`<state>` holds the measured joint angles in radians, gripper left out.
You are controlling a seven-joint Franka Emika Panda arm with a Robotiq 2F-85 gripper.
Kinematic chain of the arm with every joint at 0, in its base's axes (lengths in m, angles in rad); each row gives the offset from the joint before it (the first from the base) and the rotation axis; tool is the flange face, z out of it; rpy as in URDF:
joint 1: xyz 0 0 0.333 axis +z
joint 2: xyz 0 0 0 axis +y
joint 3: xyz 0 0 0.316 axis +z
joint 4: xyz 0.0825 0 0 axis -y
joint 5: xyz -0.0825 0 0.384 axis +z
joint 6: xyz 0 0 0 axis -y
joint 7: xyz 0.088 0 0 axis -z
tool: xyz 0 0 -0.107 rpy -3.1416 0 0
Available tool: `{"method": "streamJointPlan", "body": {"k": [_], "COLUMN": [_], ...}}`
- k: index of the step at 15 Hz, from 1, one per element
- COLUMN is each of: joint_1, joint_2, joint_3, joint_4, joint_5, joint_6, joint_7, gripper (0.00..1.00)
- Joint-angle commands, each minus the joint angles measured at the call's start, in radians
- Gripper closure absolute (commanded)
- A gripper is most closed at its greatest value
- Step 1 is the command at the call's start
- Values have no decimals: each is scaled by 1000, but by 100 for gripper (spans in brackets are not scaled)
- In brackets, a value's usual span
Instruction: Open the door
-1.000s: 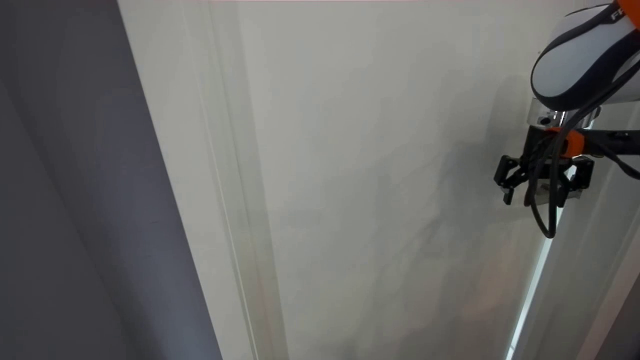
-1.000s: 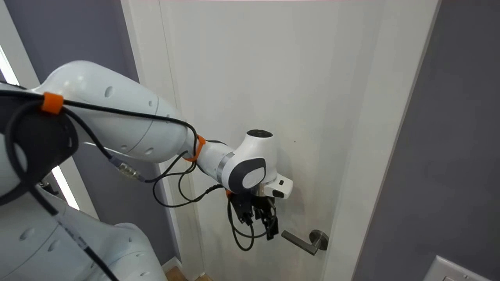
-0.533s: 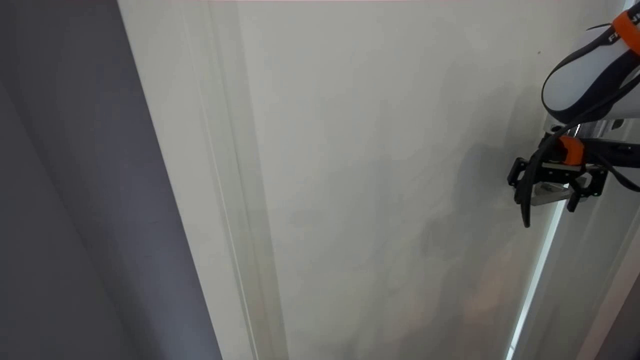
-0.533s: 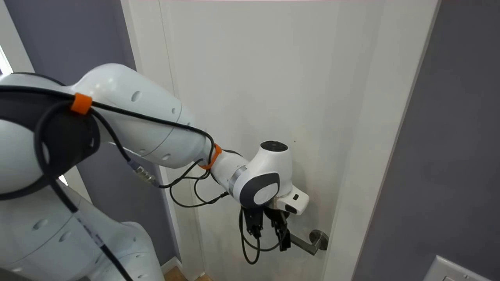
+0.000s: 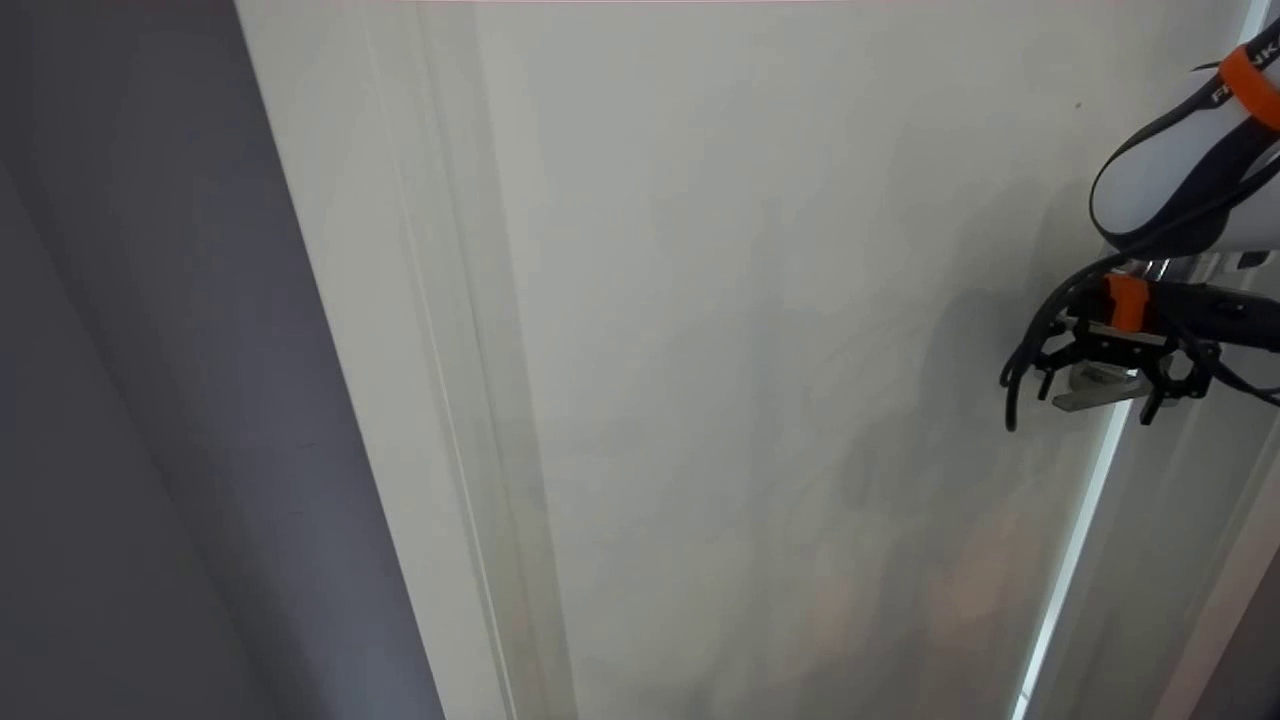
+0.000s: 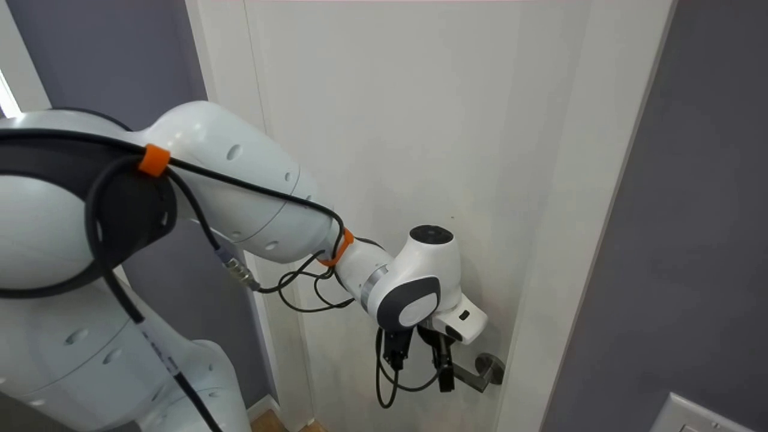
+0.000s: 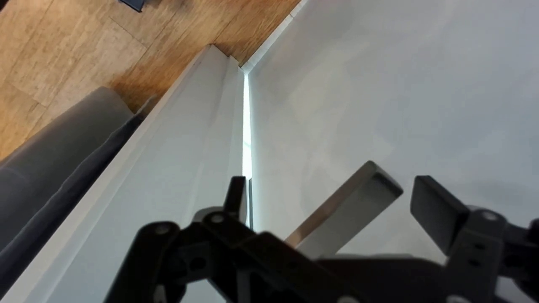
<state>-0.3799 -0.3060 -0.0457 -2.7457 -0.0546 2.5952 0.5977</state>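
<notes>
Approach step, probably: hand (image 7: pixel 331 194) hung fingers-apart beside the door (image 6: pixel 414 138), silver lever handle (image 7: pixel 348 211) close under it, next move likely calling for pressing down.

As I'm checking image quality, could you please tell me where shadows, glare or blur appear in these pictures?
In an exterior view, soft shadows darken the door and a bright strip of light glares along its edge; in the wrist view, that strip looks nearly washed out, and the gripper slightly soft.
</notes>
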Motion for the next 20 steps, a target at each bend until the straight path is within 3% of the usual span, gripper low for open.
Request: {"method": "streamJointPlan", "body": {"k": [1, 11, 13, 20], "joint_1": [-16, -6, -5, 12], "joint_2": [31, 58, 63, 59], "joint_3": [-4, -21, -25, -49], "joint_4": [19, 22, 23, 22], "joint_5": [-18, 0, 1, 47], "joint_6": [29, 73, 76, 101], "joint_7": [77, 159, 164, 154], "gripper": [0, 2, 26, 73]}}
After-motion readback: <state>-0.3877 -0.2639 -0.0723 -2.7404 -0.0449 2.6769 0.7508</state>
